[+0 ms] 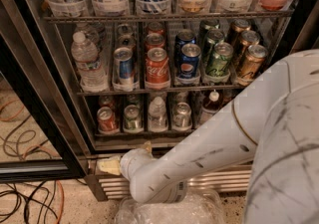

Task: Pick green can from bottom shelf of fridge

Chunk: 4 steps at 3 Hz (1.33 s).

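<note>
The fridge (54, 76) stands open in front of me. On its bottom shelf (144, 133) a dull green can (132, 117) stands second from the left. It is between a red can (106, 119) and a small water bottle (158, 113). A silver can (182, 115) stands right of the bottle. My gripper (110, 166) is low at the fridge's base grille, below and left of the green can and apart from it. My white arm (209, 143) crosses from the right and hides the right end of the bottom shelf.
The middle rack holds a water bottle (87, 61), a Coca-Cola can (157, 67), a Pepsi can (189, 61) and another green can (218, 59). The black door frame (35, 133) stands at the left. Cables (25, 203) lie on the floor. A clear plastic bag (169, 210) lies below the arm.
</note>
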Tool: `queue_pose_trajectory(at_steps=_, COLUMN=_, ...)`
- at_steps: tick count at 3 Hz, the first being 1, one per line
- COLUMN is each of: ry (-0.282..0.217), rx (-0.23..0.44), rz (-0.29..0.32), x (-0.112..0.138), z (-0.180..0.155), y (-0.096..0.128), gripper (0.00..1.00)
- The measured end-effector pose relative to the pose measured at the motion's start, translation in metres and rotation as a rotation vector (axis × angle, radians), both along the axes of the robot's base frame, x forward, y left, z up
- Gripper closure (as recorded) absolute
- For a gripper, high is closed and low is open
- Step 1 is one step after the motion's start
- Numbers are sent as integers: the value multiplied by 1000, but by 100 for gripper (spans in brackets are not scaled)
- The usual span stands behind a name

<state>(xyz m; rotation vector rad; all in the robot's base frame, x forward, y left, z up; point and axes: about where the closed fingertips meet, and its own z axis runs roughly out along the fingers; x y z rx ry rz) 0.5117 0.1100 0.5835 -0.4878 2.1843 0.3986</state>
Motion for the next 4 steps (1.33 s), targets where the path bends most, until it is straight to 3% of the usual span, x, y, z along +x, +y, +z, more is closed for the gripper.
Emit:
queue_pose_trajectory(at_steps=2, ry=-6, rx=15, rz=-10, x=4, z=-1, y=2, gripper=0)
queue_pose_trajectory(at_steps=3, ry=-47, rx=69, rz=-42, x=15, z=-2, y=11, gripper=0)
queue_pose_trajectory(at_steps=4, ry=-106, rx=135, rz=-119, x=23, z=-1, y=10, gripper=19)
